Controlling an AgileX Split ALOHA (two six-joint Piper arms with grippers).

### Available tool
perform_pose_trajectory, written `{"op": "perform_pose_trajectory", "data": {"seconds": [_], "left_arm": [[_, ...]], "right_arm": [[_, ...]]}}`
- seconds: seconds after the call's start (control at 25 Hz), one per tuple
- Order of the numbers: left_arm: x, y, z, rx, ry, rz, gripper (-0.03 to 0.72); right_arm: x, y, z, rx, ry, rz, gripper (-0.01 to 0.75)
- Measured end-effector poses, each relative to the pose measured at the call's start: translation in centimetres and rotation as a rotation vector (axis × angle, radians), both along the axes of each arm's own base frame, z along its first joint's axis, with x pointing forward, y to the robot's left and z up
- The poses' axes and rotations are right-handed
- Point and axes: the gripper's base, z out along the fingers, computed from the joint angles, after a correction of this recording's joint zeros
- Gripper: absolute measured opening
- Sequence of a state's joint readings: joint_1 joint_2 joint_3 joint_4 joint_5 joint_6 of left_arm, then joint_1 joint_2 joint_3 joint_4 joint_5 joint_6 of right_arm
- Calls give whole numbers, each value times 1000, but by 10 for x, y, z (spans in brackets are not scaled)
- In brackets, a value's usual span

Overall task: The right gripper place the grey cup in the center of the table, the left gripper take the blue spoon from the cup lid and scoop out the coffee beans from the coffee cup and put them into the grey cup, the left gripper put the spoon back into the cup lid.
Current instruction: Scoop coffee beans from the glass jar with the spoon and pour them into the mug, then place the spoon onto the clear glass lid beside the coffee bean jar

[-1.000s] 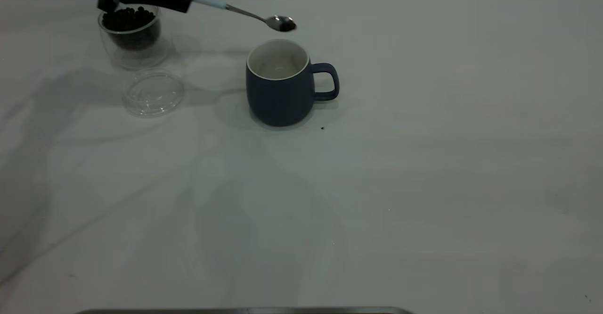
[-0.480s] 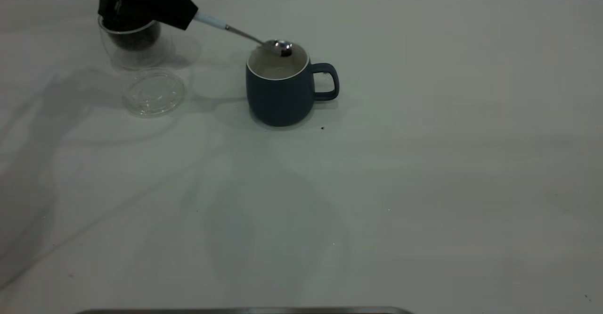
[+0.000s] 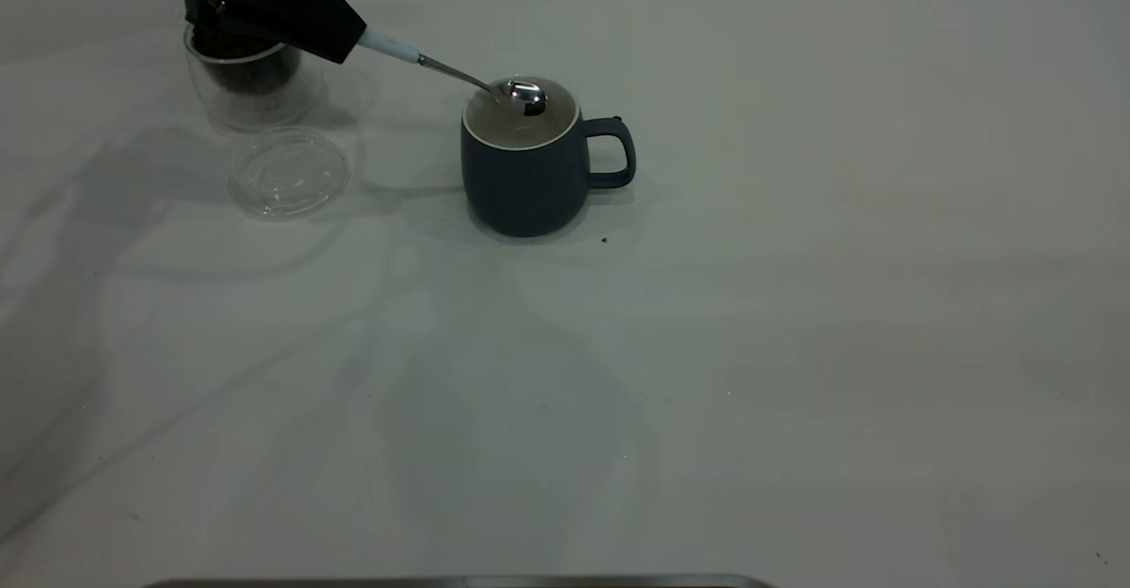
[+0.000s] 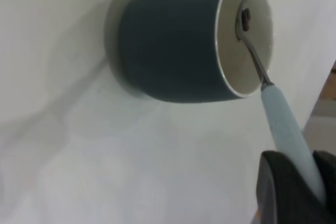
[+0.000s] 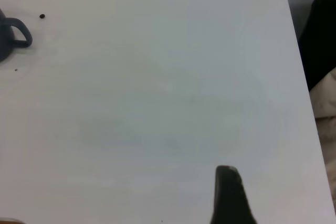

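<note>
Spoon bowl over the mug mouth, handle running back to the left arm.

The left end effector (image 3: 340, 32), near the counter's far-left corner, pinches the blue spoon (image 3: 459, 71) by its handle; its long axis slants down to the bowl just inside the grey cup (image 3: 530, 173) at the far-middle, apparently holding one coffee bean (image 4: 245, 18). A tip should drop it. The right end effector (image 5: 227, 192) hangs apart; its fingers' state is unclear.

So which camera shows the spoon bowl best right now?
Left wrist view: the blue spoon bowl shows inside the grey cup, one bean on it. Exterior shows it smaller at the rim. Right wrist misses it.
</note>
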State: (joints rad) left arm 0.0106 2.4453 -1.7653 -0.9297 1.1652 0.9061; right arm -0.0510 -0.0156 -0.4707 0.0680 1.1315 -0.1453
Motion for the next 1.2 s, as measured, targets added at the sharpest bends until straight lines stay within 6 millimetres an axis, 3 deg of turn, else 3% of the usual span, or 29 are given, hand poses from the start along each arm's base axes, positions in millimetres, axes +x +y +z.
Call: {"op": "perform_pose_trajectory", "data": {"seconds": [0.36, 0.84, 1.04, 1.2], "left_arm": [[0, 1, 5, 0, -90, -70, 134], [-3, 4, 62, 50, -283, -157, 134], [-5, 13, 111, 77, -386, -130, 134], [-14, 44, 171, 106, -482, -13, 134]], "right_arm": [[0, 0, 0, 0, 0, 0, 453], [0, 0, 0, 0, 0, 0, 453], [0, 0, 0, 0, 0, 0, 453], [0, 0, 0, 0, 0, 0, 453]]}}
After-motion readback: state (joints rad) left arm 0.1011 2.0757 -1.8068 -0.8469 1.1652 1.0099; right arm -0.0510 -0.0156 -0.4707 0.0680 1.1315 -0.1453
